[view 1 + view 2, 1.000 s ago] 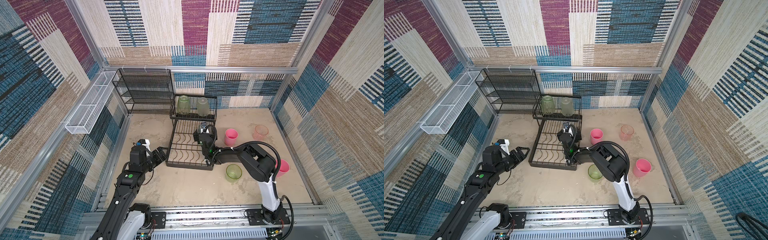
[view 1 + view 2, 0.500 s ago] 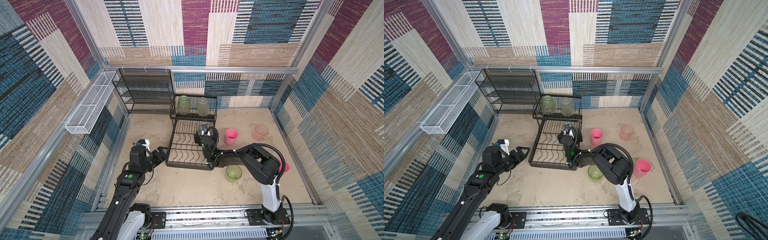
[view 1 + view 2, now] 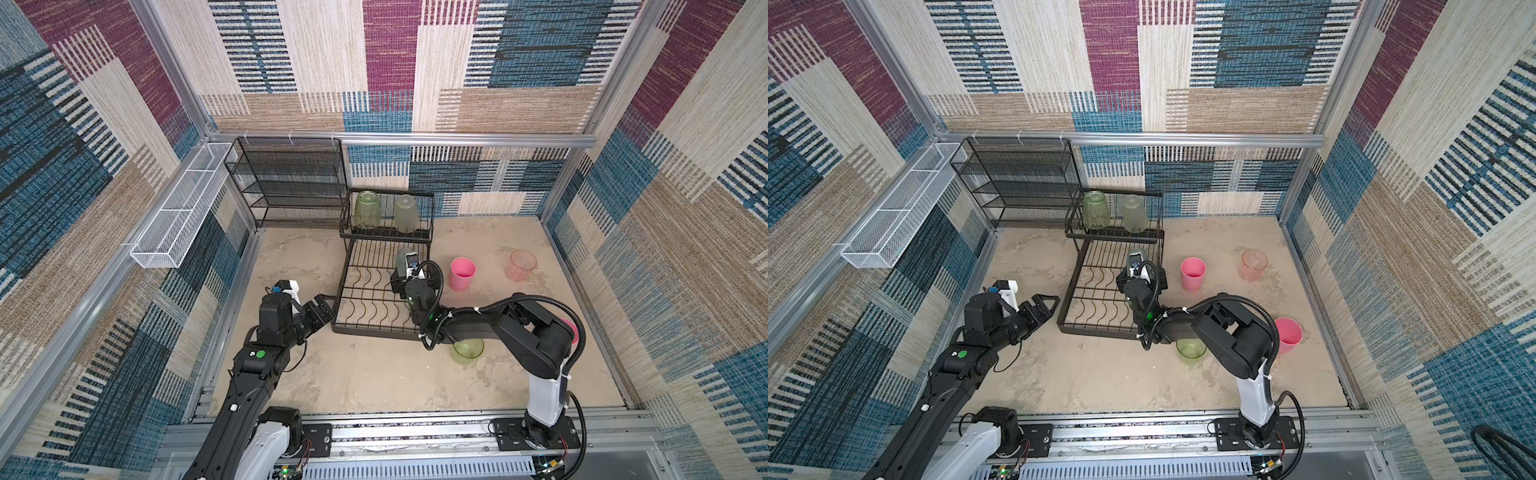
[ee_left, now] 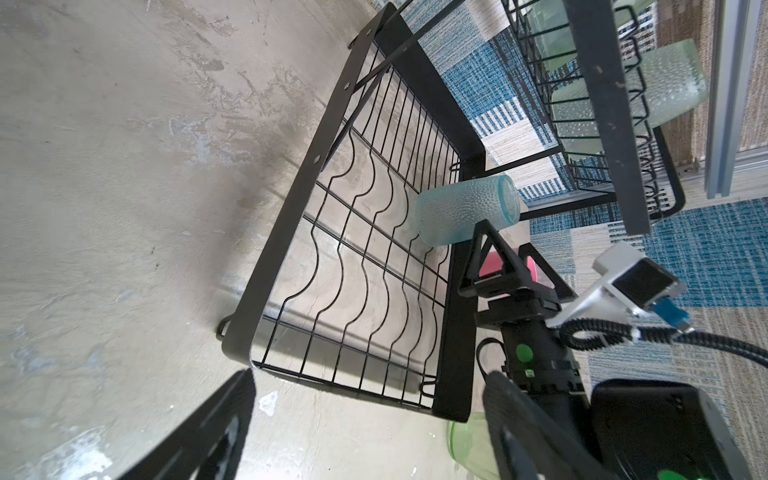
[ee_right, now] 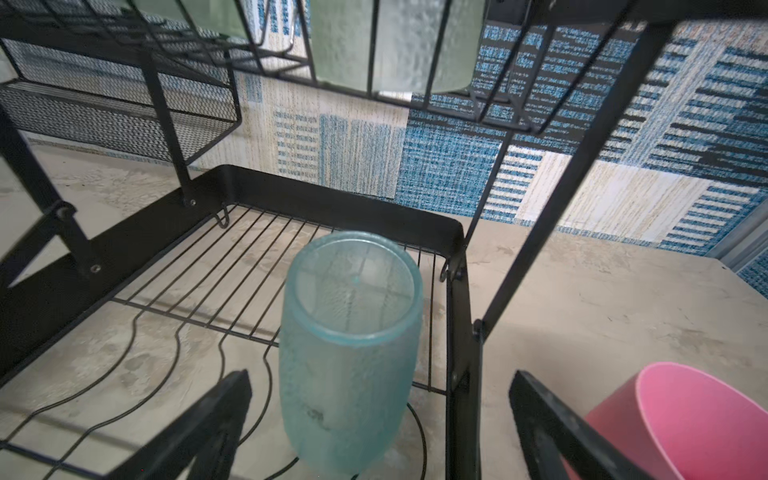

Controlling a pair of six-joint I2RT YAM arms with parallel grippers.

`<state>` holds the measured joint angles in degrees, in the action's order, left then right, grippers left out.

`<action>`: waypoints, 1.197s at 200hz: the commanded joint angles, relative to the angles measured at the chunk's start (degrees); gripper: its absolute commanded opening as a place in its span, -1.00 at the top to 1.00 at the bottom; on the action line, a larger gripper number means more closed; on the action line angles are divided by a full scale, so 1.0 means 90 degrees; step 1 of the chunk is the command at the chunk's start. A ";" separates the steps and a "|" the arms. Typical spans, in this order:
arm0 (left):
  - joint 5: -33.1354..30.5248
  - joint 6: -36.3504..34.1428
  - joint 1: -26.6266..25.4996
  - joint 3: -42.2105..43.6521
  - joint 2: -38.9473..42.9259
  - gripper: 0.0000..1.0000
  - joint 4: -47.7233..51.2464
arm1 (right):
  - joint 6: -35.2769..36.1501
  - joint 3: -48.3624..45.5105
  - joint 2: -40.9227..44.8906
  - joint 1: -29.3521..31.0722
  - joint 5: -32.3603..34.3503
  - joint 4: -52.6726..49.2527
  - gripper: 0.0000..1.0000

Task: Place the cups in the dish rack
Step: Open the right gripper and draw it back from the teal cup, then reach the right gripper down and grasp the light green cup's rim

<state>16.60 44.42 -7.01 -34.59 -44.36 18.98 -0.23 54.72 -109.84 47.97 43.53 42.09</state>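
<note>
Black wire dish rack (image 3: 338, 291) at the centre of the sandy tabletop (image 3: 374, 382), shown in both top views; its raised railed shelf sits at the 12 o'clock end, above the low tray. A frosted teal cup (image 5: 349, 353) stands base up on the tray wires at about 1 o'clock of the tray, close to the right rim and below the shelf. The right gripper (image 5: 382, 374) reaches over the tray from 5 o'clock, jaws spread wide, one finger to each side of the teal cup; whether either finger touches it cannot be told. The left gripper (image 3: 324, 303) hangs just beside the rack's 8 o'clock corner, jaws likewise wide apart with nothing between them.

On the raised shelf two cups stand upside down side by side: a ribbed green cup (image 3: 367, 209) and a frosted green cup (image 3: 406, 214).

Upright on the tabletop:
- an opaque pink cup (image 3: 462, 273) near the rack at 3 o'clock
- a clear pink cup (image 3: 520, 265) farther out, also at 3 o'clock
- a translucent green cup (image 3: 467, 351) at 5 o'clock, partly under the right arm
- a second opaque pink cup (image 3: 1287, 334) at 4 o'clock, behind that arm's elbow

A black mesh shelf unit (image 3: 286, 183) stands at 11 o'clock against the back wall, and a white mesh basket (image 3: 178, 208) hangs on the left wall at 10 o'clock.
</note>
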 commanded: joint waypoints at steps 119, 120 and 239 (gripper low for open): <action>0.0098 0.0044 -0.0013 0.0083 -0.0174 -0.74 0.0000 | -0.2244 -0.1289 0.3887 0.0427 -0.0689 -0.4200 -0.97; 0.0098 0.0049 -0.0013 0.0083 -0.0176 -0.74 0.0000 | -0.2257 -0.1287 0.3900 0.0430 -0.0697 -0.4252 -0.97; -0.0681 -0.0589 -0.1627 -0.0613 -0.0951 -0.70 0.0181 | -0.3692 -0.0244 0.5422 -0.0295 -0.2546 -0.8312 -0.65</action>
<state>14.15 42.48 -17.06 -37.89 -50.83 20.23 -30.22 51.29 -61.69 46.65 26.15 -25.63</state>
